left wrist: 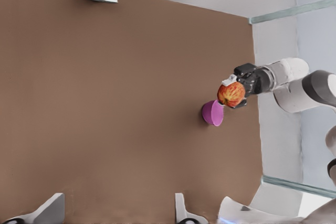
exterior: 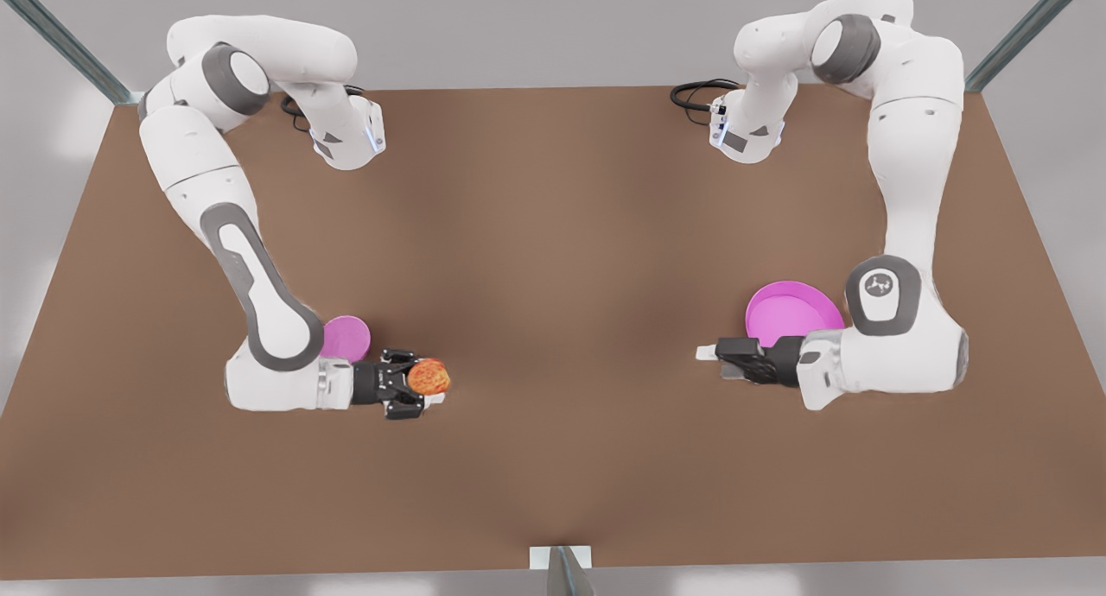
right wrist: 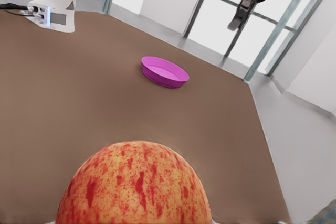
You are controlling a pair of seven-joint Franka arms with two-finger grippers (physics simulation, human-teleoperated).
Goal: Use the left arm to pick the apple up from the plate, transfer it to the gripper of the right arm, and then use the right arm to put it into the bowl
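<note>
In the front view, the right gripper (exterior: 423, 387) sits in the lower left of the frame, closed around the apple (exterior: 429, 377), which is lifted clear of the brown table (exterior: 553, 259). Just behind that arm's forearm, the small bowl (exterior: 347, 337) rests on the table, partly hidden by the arm. Toward the right of the same frame, the left gripper (exterior: 710, 354) points toward the middle of the table with nothing between its fingers, which stand apart. The wide plate (exterior: 791, 311) lies just behind it, its near edge covered by the arm.

The left wrist view looks across the table toward the other arm: at right of centre the right gripper (left wrist: 237, 88) holds the apple (left wrist: 231, 94), and the bowl (left wrist: 213, 113) sits close below and beside the fruit, seen from the side, so its depth shows as the front view does not reveal. The left gripper's own fingertips (left wrist: 50, 208) poke in at the lower edge, spread well apart.

The right wrist view has the apple (right wrist: 134, 184) large at the bottom centre, its red streaks on yellow skin plain. Beyond it the plate (right wrist: 164, 72) lies on the table, bare inside, and the left gripper (right wrist: 239, 11) hangs in the upper right.
</note>
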